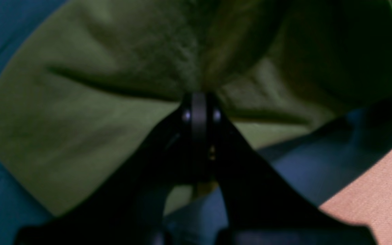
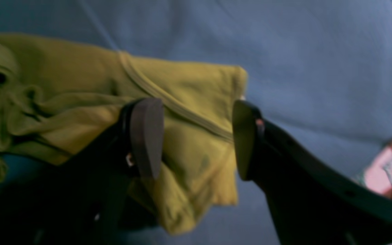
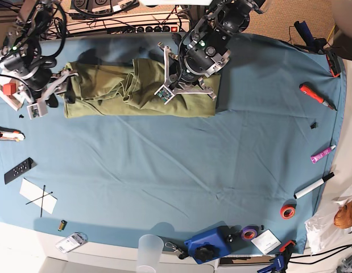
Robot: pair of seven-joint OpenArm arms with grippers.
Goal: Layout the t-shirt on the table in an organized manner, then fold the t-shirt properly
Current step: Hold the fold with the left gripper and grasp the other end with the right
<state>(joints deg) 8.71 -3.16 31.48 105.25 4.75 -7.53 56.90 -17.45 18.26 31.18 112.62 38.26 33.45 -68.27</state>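
The left hand (image 1: pixel 199 102) has its two fingers pressed together on a bunched fold of the t-shirt (image 1: pixel 90 112), and the green cloth puckers into creases that run out from the pinch. In the base view this left hand (image 3: pixel 174 77) sits over the right part of the shirt, near the far edge of the worktop (image 3: pixel 181 170). The right hand (image 2: pixel 196 136) is spread wide, its fingers (image 2: pixel 146 136) standing on either side of a rumpled end of the shirt (image 2: pixel 189 88) where a stitched seam crosses between them; whether either finger touches the cloth cannot be told. In the base view the right hand (image 3: pixel 48 94) is at the left end of the shirt, close to the far left corner of the worktop. The t-shirt (image 3: pixel 107 94) lies as a long, partly folded band along the far edge, wrinkled in the middle, on the blue cloth. Well apart from it, a red marker (image 3: pixel 315 94), a pink pen (image 3: pixel 322 153) and a black-and-white marker (image 3: pixel 314 185) lie by the right edge, a red tape roll (image 3: pixel 287 211) sits near the near right corner, and a black remote (image 3: pixel 18 170) and a white card (image 3: pixel 38 195) lie by the left edge.
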